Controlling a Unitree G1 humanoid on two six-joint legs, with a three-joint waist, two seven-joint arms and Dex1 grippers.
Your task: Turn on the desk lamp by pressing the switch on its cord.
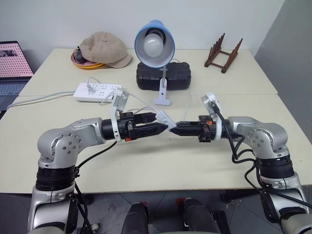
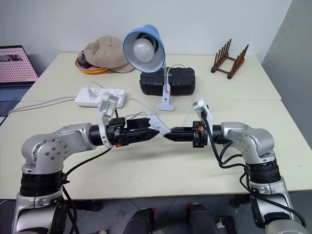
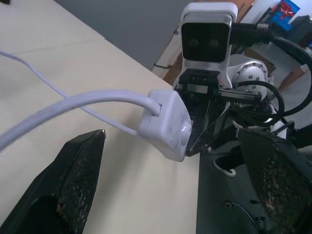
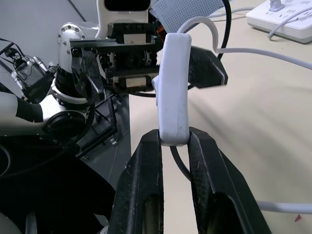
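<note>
Above the near half of the bench (image 1: pixel 161 161), the right gripper (image 4: pixel 174 141) is clenched on the lower end of the switch (image 1: pixel 164 118), holding it lifted between the two arms. The left gripper (image 1: pixel 158 123) faces it, jaws released and spread wide to either side of the switch body. The cord (image 3: pixel 92 100) trails back toward the desk lamp (image 1: pixel 155 44), whose bulb looks unlit. Judgement: the rocker has yet to be pressed. The left jaws should close squarely across the rocker face, not the casing edge, while the right grip stays firm; a glancing contact could twist the switch out of hold.
</note>
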